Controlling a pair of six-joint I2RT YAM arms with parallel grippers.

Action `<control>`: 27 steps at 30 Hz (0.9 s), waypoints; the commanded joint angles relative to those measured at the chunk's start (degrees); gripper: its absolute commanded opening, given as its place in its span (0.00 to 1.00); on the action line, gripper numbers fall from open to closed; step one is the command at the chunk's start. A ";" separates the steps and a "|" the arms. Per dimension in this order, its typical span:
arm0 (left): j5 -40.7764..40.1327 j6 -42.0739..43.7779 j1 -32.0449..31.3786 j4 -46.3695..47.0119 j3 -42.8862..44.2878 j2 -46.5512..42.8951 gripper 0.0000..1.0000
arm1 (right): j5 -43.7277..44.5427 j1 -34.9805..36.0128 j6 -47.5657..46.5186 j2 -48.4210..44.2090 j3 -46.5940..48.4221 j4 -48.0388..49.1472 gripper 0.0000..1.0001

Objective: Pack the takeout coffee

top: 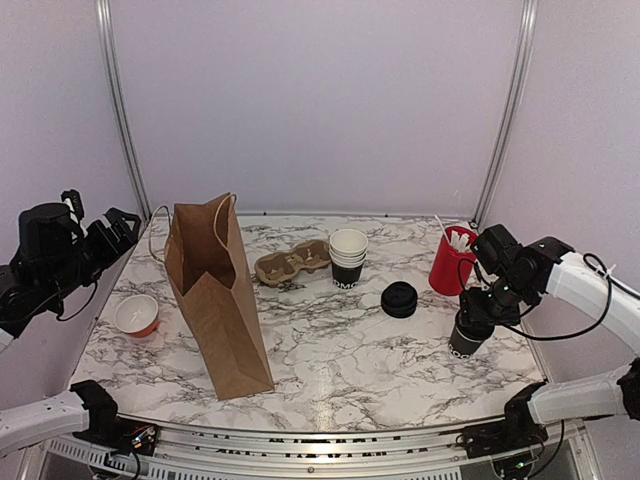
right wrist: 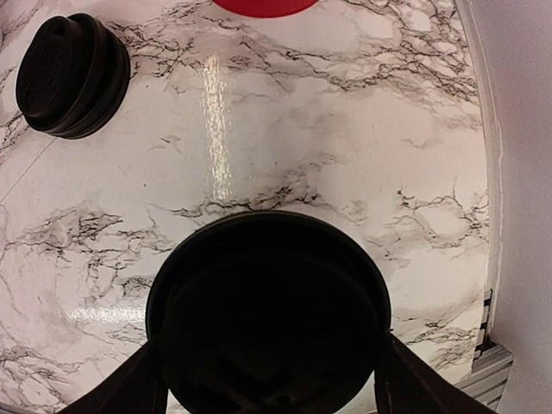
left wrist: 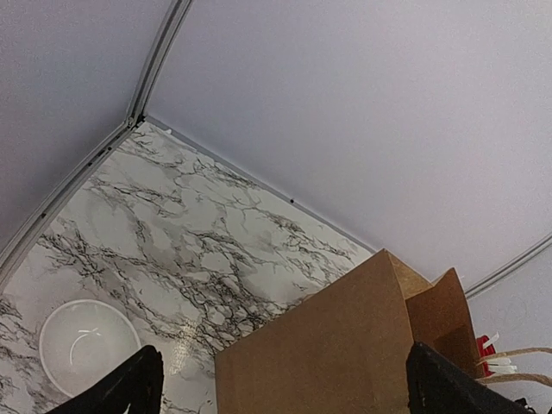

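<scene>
One takeout coffee (top: 465, 340), a black cup with a black lid (right wrist: 267, 310), stands near the table's right edge. My right gripper (top: 470, 318) reaches down over it. In the right wrist view its fingers (right wrist: 269, 358) straddle the lid, close against both sides; black on black hides any contact. A stack of lidless black cups (top: 348, 258), white inside, stands mid-table at the back. My left gripper (top: 115, 228) hangs open and empty above the table's left edge. In the left wrist view its fingers (left wrist: 285, 388) frame the side of the brown paper bag (left wrist: 345, 345).
The open paper bag (top: 220, 300) stands upright at left centre, a cardboard cup carrier (top: 292, 262) behind it. A stack of black lids (top: 399, 299) and a red cup of white stirrers (top: 451, 262) sit near the right arm. A small white bowl (top: 136, 314) lies far left.
</scene>
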 commanded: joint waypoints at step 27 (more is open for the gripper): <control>2.69 -0.68 0.53 2.43 -0.19 1.02 0.99 | -7.42 -0.38 -0.89 -1.34 9.89 0.06 0.56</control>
